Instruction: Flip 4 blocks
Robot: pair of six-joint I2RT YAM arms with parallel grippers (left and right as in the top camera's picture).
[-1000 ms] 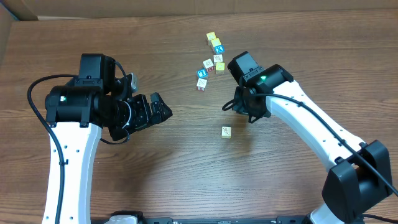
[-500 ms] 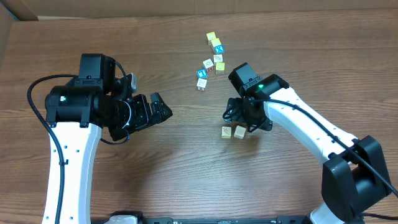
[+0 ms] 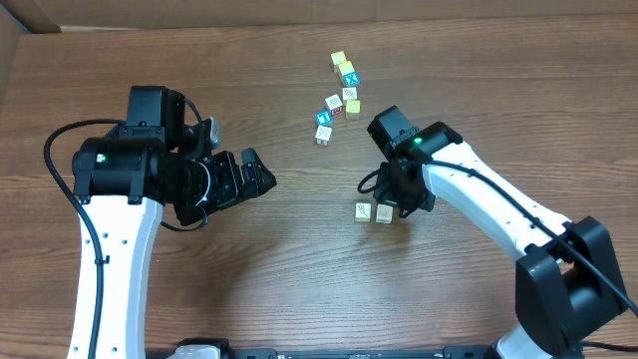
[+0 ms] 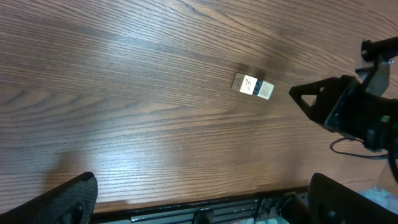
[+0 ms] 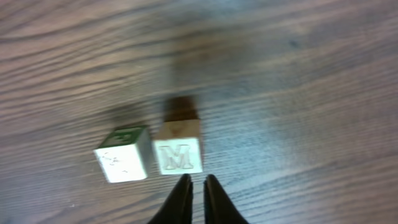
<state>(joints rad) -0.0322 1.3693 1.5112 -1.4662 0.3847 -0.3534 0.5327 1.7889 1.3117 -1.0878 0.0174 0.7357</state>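
Observation:
Two small wooden blocks lie side by side on the table: a cream one (image 3: 363,211) (image 5: 122,163) and a pale one showing an M (image 3: 384,212) (image 5: 179,155). My right gripper (image 5: 198,183) hovers just beside the M block, shut and holding nothing; from overhead its wrist (image 3: 402,182) hides the fingers. The left wrist view shows both blocks too, the cream one (image 4: 247,83) and the M block (image 4: 265,90). My left gripper (image 3: 254,175) (image 4: 202,182) is wide open and empty, well to the left of the pair.
Several more small cubes form a loose cluster (image 3: 341,95) at the back of the table, some with blue faces. A cardboard box edge (image 3: 10,50) borders the far left. The table's near edge (image 4: 205,202) shows at the bottom of the left wrist view.
A second block, the M one, has appeared next to the lone cream block. My right gripper set it down, let go, and has closed again just above it. The left arm has not moved.

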